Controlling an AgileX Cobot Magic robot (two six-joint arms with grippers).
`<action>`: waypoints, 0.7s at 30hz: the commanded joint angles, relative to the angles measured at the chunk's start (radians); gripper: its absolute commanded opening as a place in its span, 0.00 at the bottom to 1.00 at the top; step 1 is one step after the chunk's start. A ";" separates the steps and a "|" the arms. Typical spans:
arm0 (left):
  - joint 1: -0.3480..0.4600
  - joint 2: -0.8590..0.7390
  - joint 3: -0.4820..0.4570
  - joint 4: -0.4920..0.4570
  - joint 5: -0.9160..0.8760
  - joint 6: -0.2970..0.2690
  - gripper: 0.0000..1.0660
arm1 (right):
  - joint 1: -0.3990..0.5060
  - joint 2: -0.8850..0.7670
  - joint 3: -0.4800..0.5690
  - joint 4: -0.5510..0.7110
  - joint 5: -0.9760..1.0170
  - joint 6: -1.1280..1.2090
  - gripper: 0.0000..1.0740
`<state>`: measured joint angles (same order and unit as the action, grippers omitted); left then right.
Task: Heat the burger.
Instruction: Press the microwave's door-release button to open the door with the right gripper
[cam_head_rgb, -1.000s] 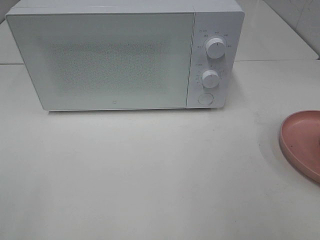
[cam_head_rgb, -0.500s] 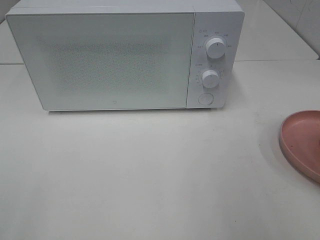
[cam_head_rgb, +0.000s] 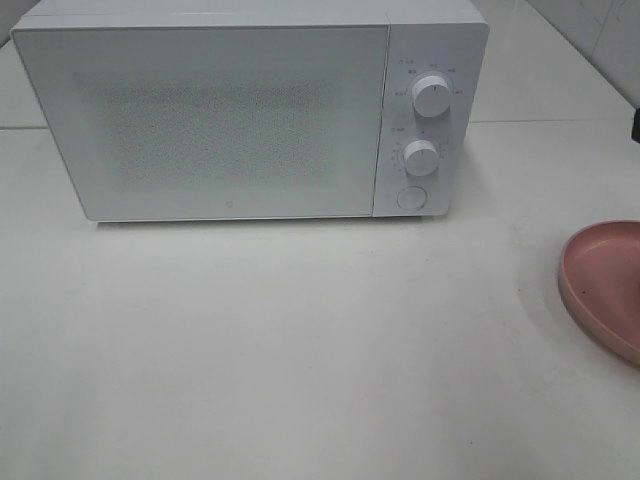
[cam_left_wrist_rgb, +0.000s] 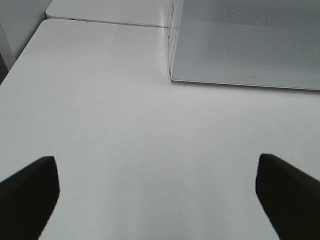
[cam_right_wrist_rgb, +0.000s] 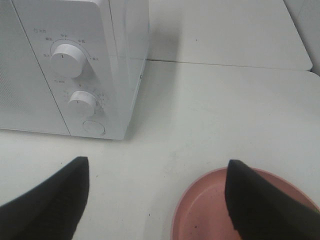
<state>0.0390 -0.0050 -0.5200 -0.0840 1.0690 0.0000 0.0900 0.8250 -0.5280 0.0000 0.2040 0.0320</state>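
Microwave (cam_head_rgb: 250, 115) shut; burger unseen, probably inside. Left tool (cam_left_wrist_rgb: 156, 167), right tool (cam_right_wrist_rgb: 157, 167) open, empty. Next: turn knob (cam_head_rgb: 431, 96) at 2 o'clock.

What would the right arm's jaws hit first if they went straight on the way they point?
Most likely the bare white table between the microwave and the pink plate. The right gripper aims its open, empty jaws there, though the plate's rim is close and depth is unclear.

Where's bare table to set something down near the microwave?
Widest free patch: table in front of the microwave, from its door to the near edge, left of the plate. Narrower strip between microwave and plate. Tightest spot: right edge, where the plate sits.
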 joint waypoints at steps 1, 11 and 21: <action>-0.001 -0.016 0.001 0.000 0.002 0.000 0.94 | -0.005 0.073 -0.006 0.000 -0.121 0.007 0.70; -0.001 -0.016 0.001 0.000 0.002 0.000 0.94 | -0.005 0.236 -0.006 0.000 -0.356 0.019 0.70; -0.001 -0.016 0.001 0.000 0.002 0.000 0.94 | -0.005 0.391 0.001 -0.007 -0.616 0.017 0.70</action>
<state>0.0390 -0.0050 -0.5200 -0.0840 1.0690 0.0000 0.0900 1.2030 -0.5280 0.0000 -0.3490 0.0490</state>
